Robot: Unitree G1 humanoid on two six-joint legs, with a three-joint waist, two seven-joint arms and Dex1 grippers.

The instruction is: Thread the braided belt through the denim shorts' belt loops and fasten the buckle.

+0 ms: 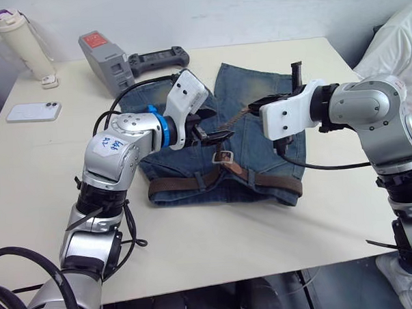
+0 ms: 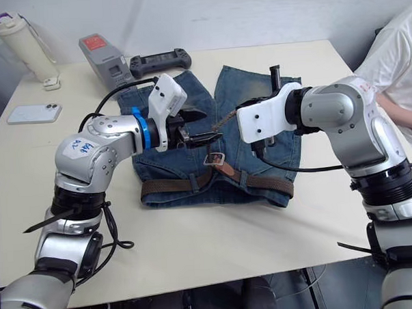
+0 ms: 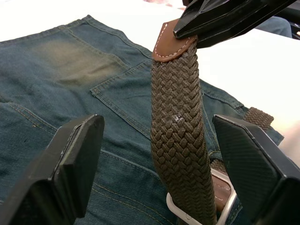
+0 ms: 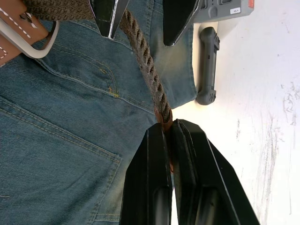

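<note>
The denim shorts [image 1: 247, 84] lie flat in the middle of the table, waistband toward me. The braided belt [image 1: 180, 184] runs along that waistband under the belt loops [image 1: 250, 178]. The silver buckle [image 1: 224, 157] rests just above the waistband's middle. From the buckle the belt's free length [image 3: 178, 140] rises to its tan tip [image 3: 171, 44]. My right gripper [image 4: 169, 136] is shut on that tip, holding it above the shorts. My left gripper [image 1: 215, 133] is open, its fingers [image 3: 70, 164] on either side of the raised strand near the buckle without touching it.
A black game controller [image 1: 157, 59] and a grey box [image 1: 108, 59] sit behind the shorts. A phone [image 1: 33, 111] and a white bottle [image 1: 20, 39] are at the far left. A person in white [image 1: 399, 43] sits at the table's right edge.
</note>
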